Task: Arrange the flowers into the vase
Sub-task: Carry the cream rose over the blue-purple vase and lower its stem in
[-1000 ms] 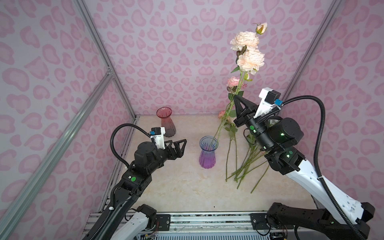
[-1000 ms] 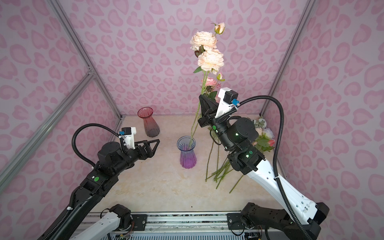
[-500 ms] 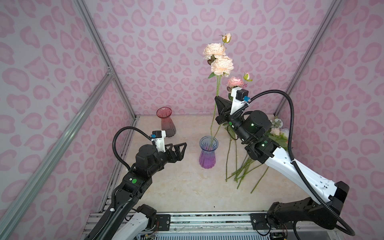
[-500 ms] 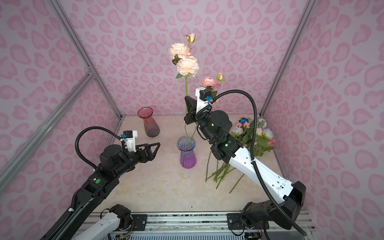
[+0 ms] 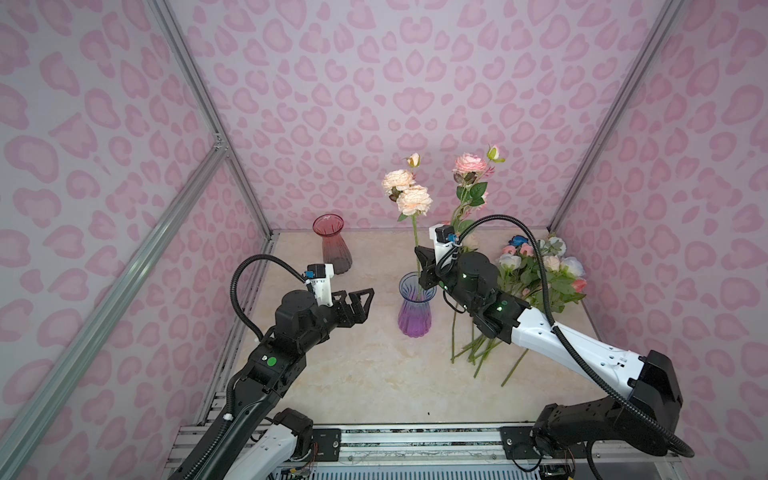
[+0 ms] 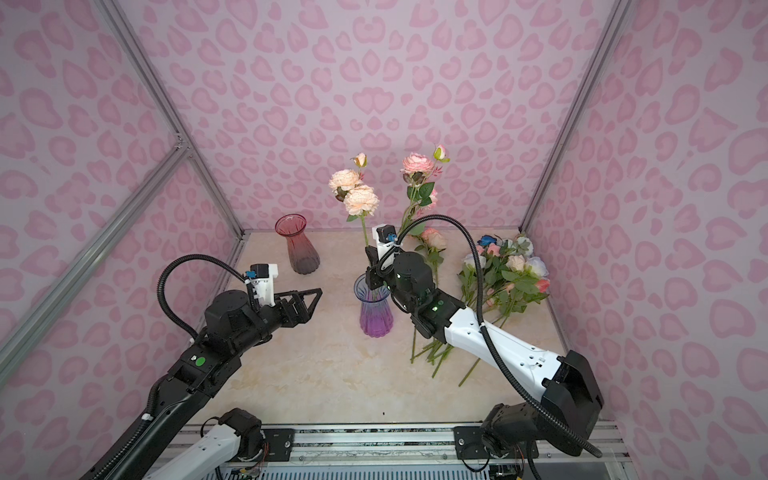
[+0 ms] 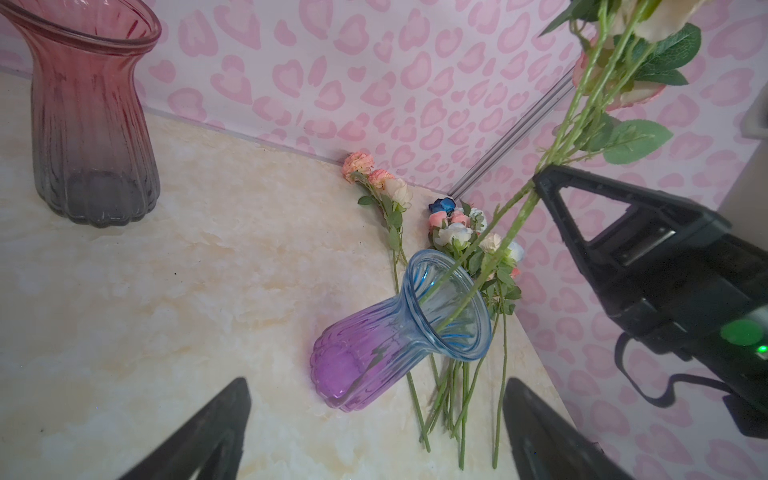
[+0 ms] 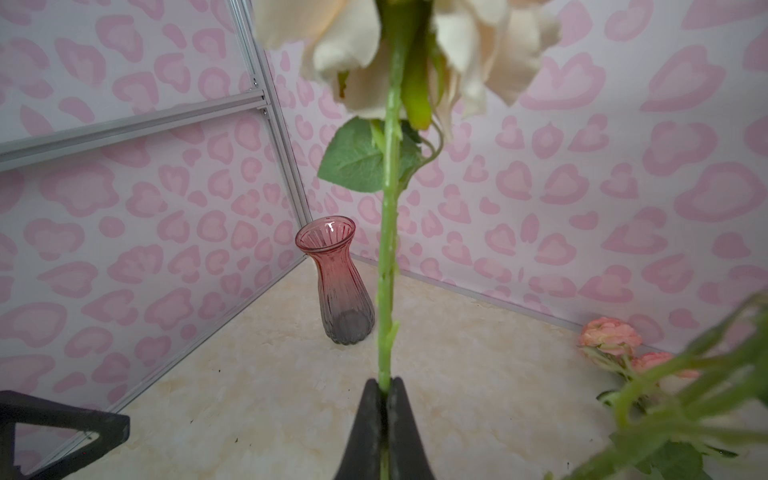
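Nearest us, the left tool [image 5: 362, 305] hovers above the table [image 5: 353, 374], its jaws wide apart and holding nothing. Beyond it, the right tool [image 8: 386, 384], clamped on the peach-bloom stem [image 5: 409, 195], has swung in from the right and come down. The stem's foot now sits inside the purple vase [image 5: 413, 311], beside the pink rose [image 5: 469, 164] already standing there. We judge release comes next. Farther back, the remaining flowers [image 5: 540, 270] lie on the table, and a red vase [image 5: 332, 245] stands by the wall.
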### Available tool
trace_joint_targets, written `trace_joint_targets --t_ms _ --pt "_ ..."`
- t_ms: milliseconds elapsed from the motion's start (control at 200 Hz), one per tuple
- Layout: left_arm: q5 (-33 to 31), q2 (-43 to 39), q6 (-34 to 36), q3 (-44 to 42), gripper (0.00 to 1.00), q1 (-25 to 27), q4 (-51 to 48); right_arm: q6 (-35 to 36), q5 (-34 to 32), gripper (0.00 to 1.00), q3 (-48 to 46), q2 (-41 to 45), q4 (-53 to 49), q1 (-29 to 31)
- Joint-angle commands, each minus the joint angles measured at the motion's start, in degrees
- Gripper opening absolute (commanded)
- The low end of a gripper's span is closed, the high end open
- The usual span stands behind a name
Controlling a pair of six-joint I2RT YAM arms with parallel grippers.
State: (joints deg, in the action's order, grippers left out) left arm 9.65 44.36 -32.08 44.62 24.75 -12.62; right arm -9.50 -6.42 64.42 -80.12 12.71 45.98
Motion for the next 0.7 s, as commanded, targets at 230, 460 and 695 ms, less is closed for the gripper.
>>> trace_joint_targets --t_ms 230,460,695 --pt "-2.2 -2.4 -1.2 -1.6 0.96 -0.1 2.4 -1.2 -2.3 0.09 -2.2 -2.4 0.9 2.6" --pt "-1.9 -1.8 -1.0 -1.9 0.96 -0.1 2.4 -1.3 -1.5 0.23 -2.4 -2.1 -1.4 3.3" --pt "-0.6 -1.2 -1.8 -2.0 0.96 -0.1 2.8 0.1 -5.3 0.33 -3.0 -0.8 -1.8 5.1"
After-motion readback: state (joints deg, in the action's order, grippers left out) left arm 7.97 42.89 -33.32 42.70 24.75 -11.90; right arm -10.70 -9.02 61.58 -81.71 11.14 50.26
